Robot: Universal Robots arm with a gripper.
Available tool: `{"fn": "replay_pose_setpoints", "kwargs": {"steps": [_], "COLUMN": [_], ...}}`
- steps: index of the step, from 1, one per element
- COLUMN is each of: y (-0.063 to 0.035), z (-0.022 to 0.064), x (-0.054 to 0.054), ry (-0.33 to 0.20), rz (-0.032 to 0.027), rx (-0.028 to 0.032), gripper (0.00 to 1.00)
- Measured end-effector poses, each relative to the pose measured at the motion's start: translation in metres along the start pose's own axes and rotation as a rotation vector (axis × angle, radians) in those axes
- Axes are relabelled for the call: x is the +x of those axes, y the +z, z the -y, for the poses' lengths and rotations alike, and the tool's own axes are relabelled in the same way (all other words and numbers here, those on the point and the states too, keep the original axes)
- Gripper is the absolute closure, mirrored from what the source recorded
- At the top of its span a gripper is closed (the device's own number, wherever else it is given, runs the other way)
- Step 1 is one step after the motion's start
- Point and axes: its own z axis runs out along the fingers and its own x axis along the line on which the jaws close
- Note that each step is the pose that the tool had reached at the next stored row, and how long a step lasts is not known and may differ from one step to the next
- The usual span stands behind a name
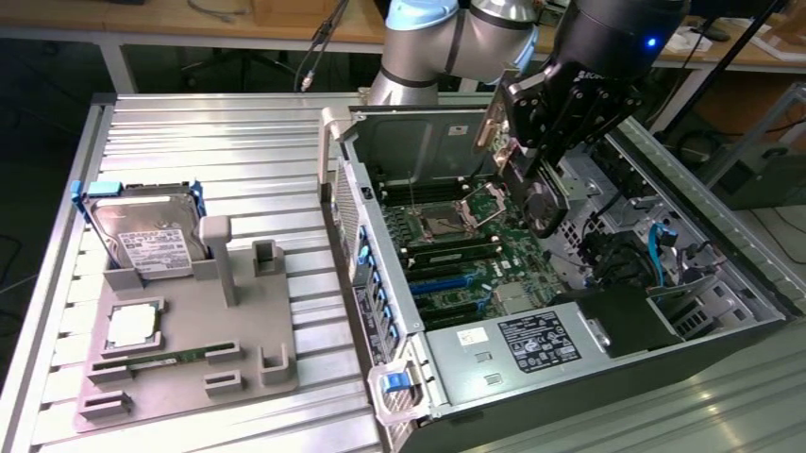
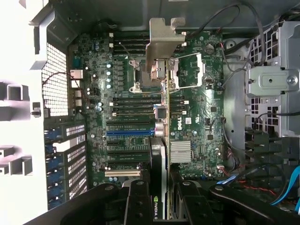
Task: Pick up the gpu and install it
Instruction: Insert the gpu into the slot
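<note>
Both fingers (image 2: 137,199) of my claw (image 2: 160,190) are clamped on the gpu (image 2: 158,159), one on each face, so I read it as a firm pinch on the card. Through the wrist view I see the card edge-on, with its NVIDIA label between the fingers and its silver bracket (image 2: 161,42) at the far end. It hangs over the motherboard (image 2: 126,93), lined up across the CPU socket (image 2: 192,70), and as far as I can tell it is not seated in any slot; the blue slot (image 2: 130,133) lies bare beside it. In the exterior view the arm (image 1: 428,47) reaches down into the open case (image 1: 718,311) and holds the card above the board. On the worktop (image 1: 214,142), toward the exterior view's left, a grey tray (image 1: 252,321) carries the hard drive (image 1: 149,236), a CPU (image 1: 132,326) and a RAM stick (image 1: 164,359), all well apart from the claw.
</note>
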Motion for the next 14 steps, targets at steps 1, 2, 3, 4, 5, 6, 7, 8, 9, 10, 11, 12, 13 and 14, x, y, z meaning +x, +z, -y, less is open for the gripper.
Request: {"fn": "replay_pose_setpoints", "kwargs": {"steps": [1, 2, 3, 4, 5, 6, 7, 8, 9, 10, 11, 12, 13, 14], "y": [0.0, 0.0, 0.0, 0.0, 0.0, 0.0, 0.0, 0.0, 0.0, 0.0, 0.0, 0.0, 0.0, 0.0], "z": [0.0, 0.0, 0.0, 0.0, 0.0, 0.0, 0.0, 0.0, 0.0, 0.0, 0.0, 0.0, 0.0, 0.0], "x": [0.0, 0.0, 0.0, 0.0, 0.0, 0.0, 0.0, 0.0, 0.0, 0.0, 0.0, 0.0, 0.0, 0.0], "ry": [-0.001, -0.003, -0.006, -0.008, -0.011, -0.013, -0.014, -0.016, -0.018, -0.02, -0.021, -0.023, -0.025, -0.028], "rz": [0.0, -0.0001, -0.0003, -0.0004, -0.0005, -0.0005, -0.0006, -0.0007, -0.0007, -0.0008, -0.0009, -0.001, -0.0011, -0.0012], "rx": [-0.0001, -0.0001, 0.0, -0.0001, -0.0002, -0.0002, -0.0003, -0.0003, -0.0003, -0.0004, -0.0004, -0.0005, -0.0004, -0.0005], "gripper": [0.73, 0.73, 0.73, 0.73, 0.73, 0.73, 0.73, 0.73, 0.73, 0.73, 0.73, 0.73, 0.73, 0.73]}}
